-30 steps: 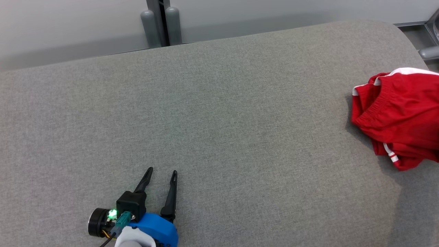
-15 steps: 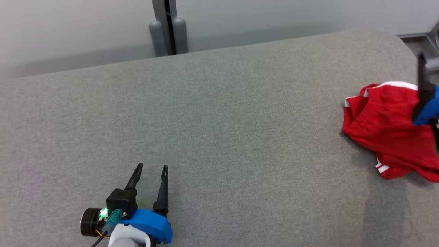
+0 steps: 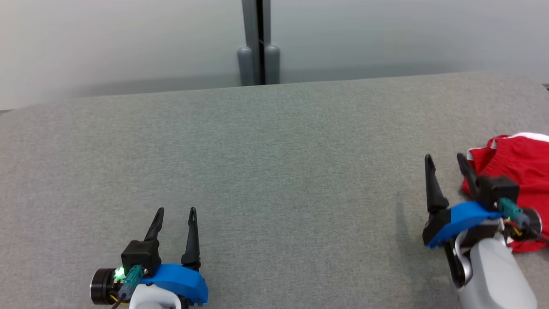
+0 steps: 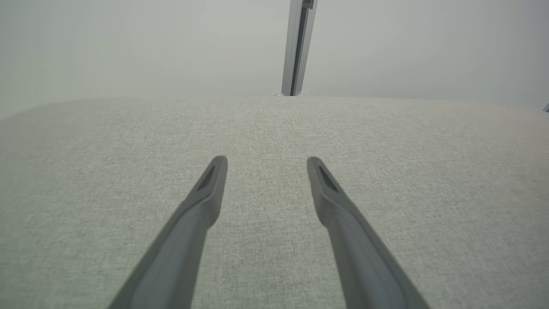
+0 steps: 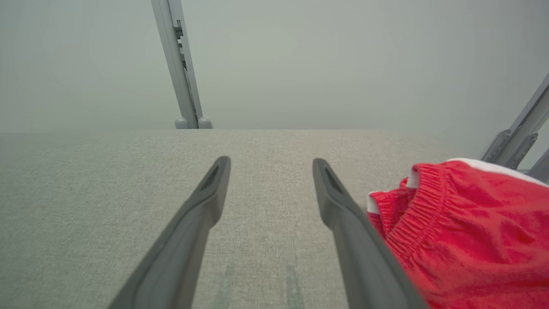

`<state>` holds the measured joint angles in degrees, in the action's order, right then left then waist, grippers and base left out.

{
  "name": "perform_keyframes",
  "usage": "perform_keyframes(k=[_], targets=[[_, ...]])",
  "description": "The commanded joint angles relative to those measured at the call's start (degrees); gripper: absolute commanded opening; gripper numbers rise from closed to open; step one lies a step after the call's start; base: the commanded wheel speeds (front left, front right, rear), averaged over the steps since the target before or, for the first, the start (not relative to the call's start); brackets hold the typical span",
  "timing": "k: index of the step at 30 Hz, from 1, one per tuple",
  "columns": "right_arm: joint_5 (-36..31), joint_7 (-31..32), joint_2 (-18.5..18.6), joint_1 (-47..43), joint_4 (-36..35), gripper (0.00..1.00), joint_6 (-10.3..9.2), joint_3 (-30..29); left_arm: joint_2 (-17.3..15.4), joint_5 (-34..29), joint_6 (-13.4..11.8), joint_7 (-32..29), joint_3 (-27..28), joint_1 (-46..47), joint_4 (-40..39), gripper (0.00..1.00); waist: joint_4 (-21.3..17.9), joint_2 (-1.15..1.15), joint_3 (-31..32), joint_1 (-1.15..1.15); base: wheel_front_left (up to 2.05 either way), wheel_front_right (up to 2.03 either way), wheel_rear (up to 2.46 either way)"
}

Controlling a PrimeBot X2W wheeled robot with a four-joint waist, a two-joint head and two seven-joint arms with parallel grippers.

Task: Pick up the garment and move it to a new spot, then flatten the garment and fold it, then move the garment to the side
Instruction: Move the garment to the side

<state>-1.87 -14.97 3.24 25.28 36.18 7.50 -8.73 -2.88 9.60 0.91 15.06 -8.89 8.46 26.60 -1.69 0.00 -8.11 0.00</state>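
1. At the right edge of the head view, the red garment [image 3: 517, 156] lies bunched on the grey cushion [image 3: 274, 171], partly cut off.
2. Right gripper [image 3: 444, 158], jaws apart and empty, sits just left of it; the right wrist view puts the waistband [image 5: 411, 206] right of the gap, beside one finger [image 5: 343, 214].
3. Left gripper [image 3: 176, 210], jaws also parted, rests lower left, well apart.
4. Any grasp likely falls to the right arm, shifted rightward.

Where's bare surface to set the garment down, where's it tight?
Free: the wide middle of the grey surface, between left gripper and right gripper, back to the post. Crowded: the right edge, where the red garment lies bunched beside the right gripper.
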Motion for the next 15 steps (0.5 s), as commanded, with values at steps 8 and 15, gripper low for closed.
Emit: perform_keyframes(k=[8, 15], targets=[[9.05, -0.26, -0.19, -8.51, -0.56, 1.00, -0.02, 7.62, -0.02, -0.23, -1.20, 0.13, 0.40, -1.73, 1.40, 1.00, 2.59, 0.00, 2.55, 0.00, 0.00, 0.00, 0.00], [11.30, -0.26, -0.23, -11.34, -2.53, 1.00, -0.02, 11.12, -0.02, 0.32, -1.75, 0.13, 1.85, -3.25, 1.65, 1.00, 2.66, 0.00, 5.12, 0.00, 0.00, 0.00, 0.00]])
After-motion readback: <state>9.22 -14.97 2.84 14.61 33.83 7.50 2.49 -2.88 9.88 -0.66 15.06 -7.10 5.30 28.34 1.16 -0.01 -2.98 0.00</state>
